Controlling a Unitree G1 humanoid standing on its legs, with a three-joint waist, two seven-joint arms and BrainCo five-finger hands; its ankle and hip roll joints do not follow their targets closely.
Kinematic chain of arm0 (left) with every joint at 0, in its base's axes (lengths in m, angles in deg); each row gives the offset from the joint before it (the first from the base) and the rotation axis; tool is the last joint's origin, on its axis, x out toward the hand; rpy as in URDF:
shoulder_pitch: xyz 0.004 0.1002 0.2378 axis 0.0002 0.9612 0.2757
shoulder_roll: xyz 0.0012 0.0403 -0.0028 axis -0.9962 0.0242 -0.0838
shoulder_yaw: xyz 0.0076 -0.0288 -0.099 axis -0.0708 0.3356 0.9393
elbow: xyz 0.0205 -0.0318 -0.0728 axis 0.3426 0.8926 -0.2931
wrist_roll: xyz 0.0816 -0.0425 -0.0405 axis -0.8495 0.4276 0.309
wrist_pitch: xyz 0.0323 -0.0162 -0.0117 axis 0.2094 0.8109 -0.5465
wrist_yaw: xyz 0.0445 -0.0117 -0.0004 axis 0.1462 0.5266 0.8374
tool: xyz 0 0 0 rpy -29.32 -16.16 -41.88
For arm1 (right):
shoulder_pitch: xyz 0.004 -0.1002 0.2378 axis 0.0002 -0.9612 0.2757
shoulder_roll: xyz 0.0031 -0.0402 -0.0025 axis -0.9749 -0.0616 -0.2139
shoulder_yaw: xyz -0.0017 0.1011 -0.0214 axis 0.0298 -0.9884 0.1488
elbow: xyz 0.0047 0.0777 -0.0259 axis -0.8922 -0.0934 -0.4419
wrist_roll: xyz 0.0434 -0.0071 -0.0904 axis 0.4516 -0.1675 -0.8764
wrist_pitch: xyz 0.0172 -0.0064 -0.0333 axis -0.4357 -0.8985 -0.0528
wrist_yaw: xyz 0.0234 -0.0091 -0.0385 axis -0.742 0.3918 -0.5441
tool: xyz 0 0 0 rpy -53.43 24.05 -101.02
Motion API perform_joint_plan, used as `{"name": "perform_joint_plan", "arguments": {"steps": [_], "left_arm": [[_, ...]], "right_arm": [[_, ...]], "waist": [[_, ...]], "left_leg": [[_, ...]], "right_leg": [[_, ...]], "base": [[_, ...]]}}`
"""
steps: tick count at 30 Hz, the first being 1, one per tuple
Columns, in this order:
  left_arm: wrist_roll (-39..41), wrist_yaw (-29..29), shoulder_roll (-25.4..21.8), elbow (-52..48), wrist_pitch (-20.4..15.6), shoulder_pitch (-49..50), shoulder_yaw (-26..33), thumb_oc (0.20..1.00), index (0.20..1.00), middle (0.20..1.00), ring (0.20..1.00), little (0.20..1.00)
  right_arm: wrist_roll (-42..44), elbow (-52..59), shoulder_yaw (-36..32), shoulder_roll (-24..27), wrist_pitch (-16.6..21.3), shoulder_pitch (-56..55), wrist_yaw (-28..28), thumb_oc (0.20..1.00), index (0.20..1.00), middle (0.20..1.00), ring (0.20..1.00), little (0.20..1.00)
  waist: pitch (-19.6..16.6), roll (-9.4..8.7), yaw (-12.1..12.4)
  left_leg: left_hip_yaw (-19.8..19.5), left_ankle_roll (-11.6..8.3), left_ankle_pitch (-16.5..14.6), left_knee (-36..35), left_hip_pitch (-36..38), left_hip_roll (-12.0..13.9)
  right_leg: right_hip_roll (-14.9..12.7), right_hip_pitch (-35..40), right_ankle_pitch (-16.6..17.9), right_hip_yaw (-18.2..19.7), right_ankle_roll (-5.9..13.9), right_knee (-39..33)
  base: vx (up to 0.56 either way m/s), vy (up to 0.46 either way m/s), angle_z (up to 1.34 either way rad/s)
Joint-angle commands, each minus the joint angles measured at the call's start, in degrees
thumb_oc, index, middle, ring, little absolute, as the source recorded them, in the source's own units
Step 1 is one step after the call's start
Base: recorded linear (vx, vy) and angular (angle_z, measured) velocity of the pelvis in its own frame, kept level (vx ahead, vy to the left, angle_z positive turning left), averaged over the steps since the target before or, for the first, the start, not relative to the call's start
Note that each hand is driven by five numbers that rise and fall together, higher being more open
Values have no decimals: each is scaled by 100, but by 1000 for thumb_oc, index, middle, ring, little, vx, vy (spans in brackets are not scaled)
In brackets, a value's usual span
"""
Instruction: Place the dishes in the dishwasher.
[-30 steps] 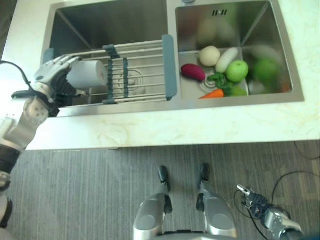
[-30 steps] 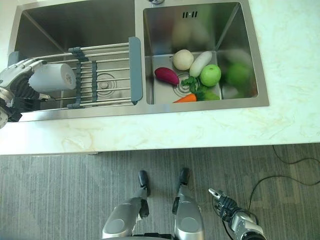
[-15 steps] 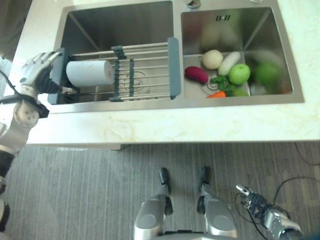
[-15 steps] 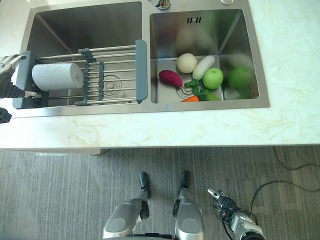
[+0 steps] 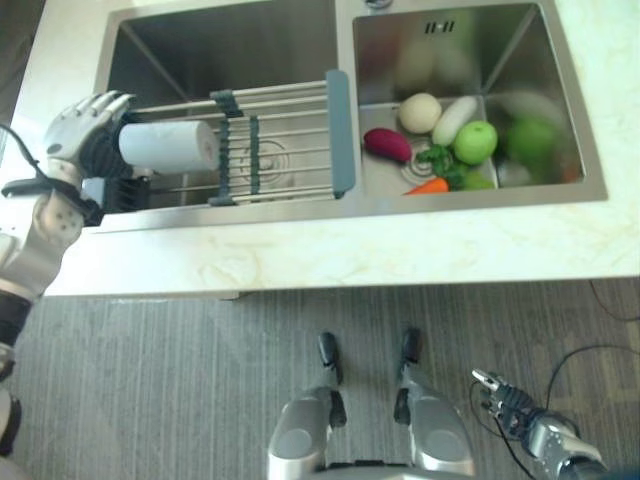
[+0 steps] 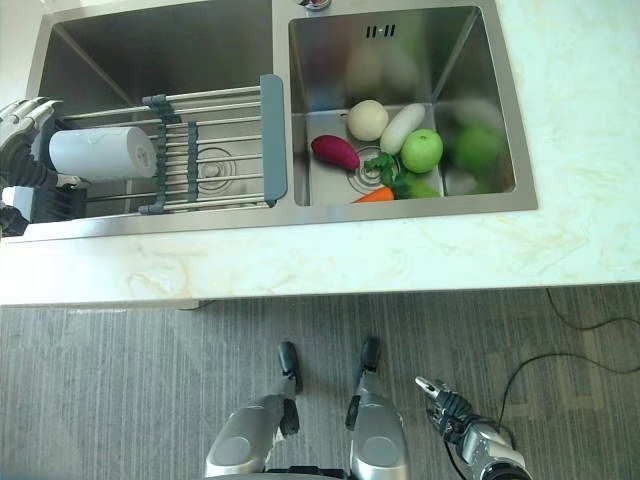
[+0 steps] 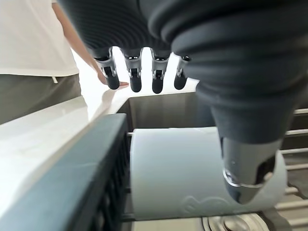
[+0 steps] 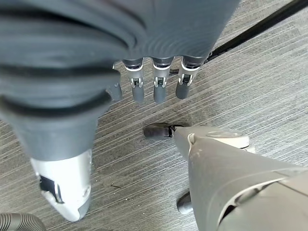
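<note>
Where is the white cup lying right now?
In the left eye view, the white cup lies on its side on the rack across the left sink basin, at the rack's left end, next to the left hand.

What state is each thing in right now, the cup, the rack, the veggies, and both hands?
Cup: on its side on the rack, at its left end.
Rack: spans the left basin, resting on its edges.
Vegetables: loose in the right basin.
Left hand: open, fingers straight over the cup, no grip.
Right hand: idle, low over the floor, fingers relaxed.
</note>
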Motion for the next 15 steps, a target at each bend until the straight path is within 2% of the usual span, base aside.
{"name": "perform_joint_plan", "arguments": {"steps": [1,15], "left_arm": [[-117,62,-484,362,-10,-525,188,1000,1000,1000,1000,1000],[-39,-464,-207,556,-45,-728,-294,1000,1000,1000,1000,1000]], "right_arm": [[41,-161,-46,114,54,-34,3,1000,1000,1000,1000,1000],[-51,-85,-81,180,107,42,-30,1000,1000,1000,1000,1000]], "waist": [[9,6,65],[263,23,-67]], "left_leg": [[-24,-86,-251,44,-31,-196],[73,-76,-236,43,-165,-203]], "right_leg": [[-358,-144,123,14,806,270],[-388,-350,228,158,857,262]], "base": [[3,6,-10],[-3,20,-8]]}}
